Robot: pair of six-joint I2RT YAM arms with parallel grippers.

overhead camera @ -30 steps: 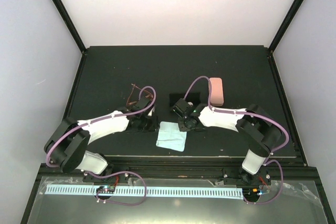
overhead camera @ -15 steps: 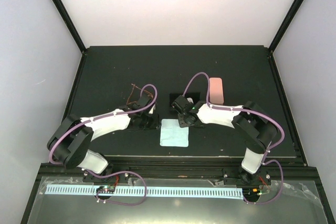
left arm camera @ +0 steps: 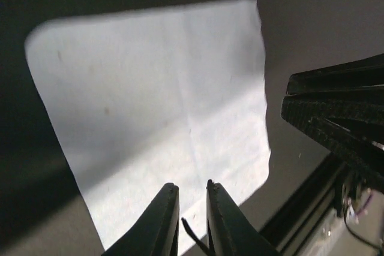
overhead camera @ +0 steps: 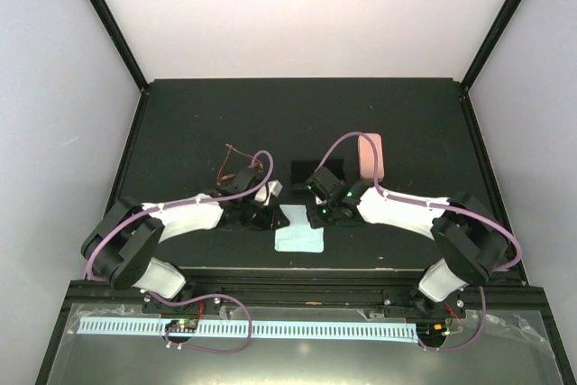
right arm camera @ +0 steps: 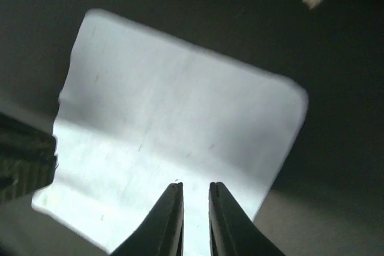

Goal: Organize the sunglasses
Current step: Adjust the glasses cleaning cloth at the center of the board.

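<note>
Thin-framed sunglasses (overhead camera: 233, 163), amber-brown with some red, lie on the black table behind my left arm; I cannot separate the two pairs. My left gripper (overhead camera: 275, 214) hangs over the left edge of the pale blue cloth (overhead camera: 300, 237), and its jaws (left arm camera: 191, 191) stand a narrow slit apart with a thin dark strand between them. My right gripper (overhead camera: 317, 215) hangs over the cloth's far right part, and its jaws (right arm camera: 195, 189) are likewise almost together and empty. The cloth fills both wrist views (left arm camera: 156, 106) (right arm camera: 174, 124).
A pink oblong case (overhead camera: 370, 156) lies behind my right arm. A black case (overhead camera: 317, 170) lies just behind the right gripper. The table's front edge (overhead camera: 297, 270) runs close below the cloth.
Both grippers have moved inward and are still apart over the cloth. The cloth turned square and shifted slightly right. The sunglasses and cases have not moved.
</note>
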